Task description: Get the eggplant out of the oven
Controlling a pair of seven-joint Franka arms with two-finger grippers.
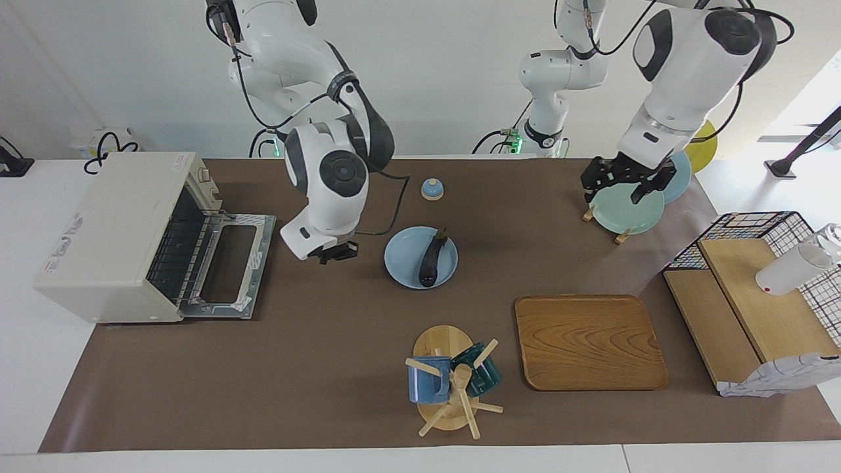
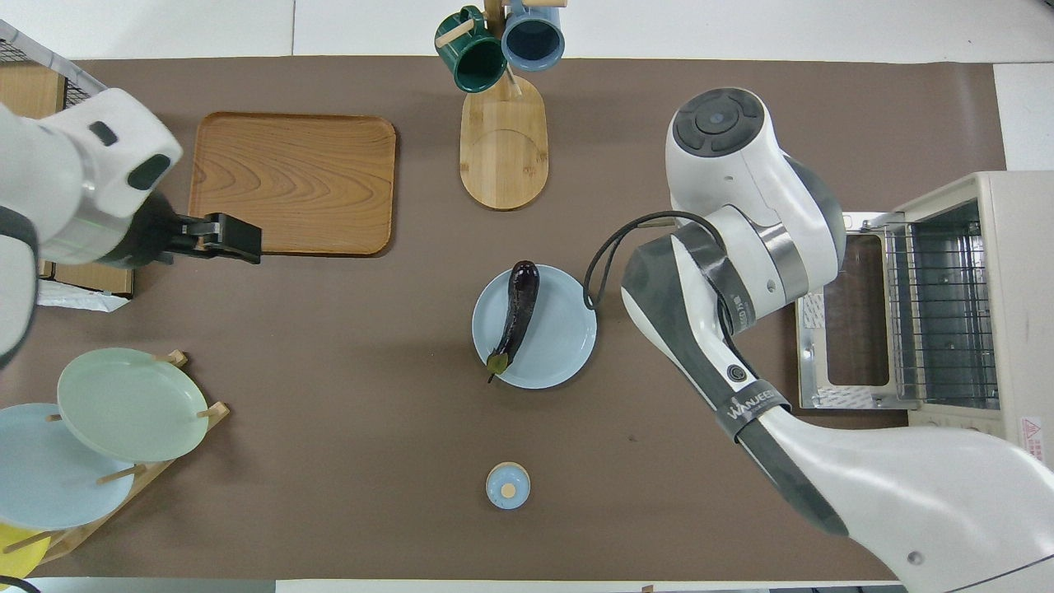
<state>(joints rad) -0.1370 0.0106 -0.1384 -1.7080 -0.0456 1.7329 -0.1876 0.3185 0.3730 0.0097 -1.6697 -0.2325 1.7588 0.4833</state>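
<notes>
The eggplant (image 1: 431, 258) lies on a light blue plate (image 1: 402, 261) in the middle of the table; it also shows in the overhead view (image 2: 515, 311) on the plate (image 2: 560, 346). The cream oven (image 1: 108, 223) stands at the right arm's end with its door (image 1: 230, 263) folded down and its wire rack bare (image 2: 943, 313). My right gripper (image 1: 334, 253) is open and empty, low over the table between the plate and the oven door. My left gripper (image 1: 621, 187) is open and empty, raised over the plate rack.
A small blue bell (image 1: 431, 189) sits nearer to the robots than the plate. A wooden tray (image 1: 589, 341) and a mug tree (image 1: 450, 381) lie farther out. A plate rack (image 1: 624, 210) and a wire-basket shelf (image 1: 755, 295) stand at the left arm's end.
</notes>
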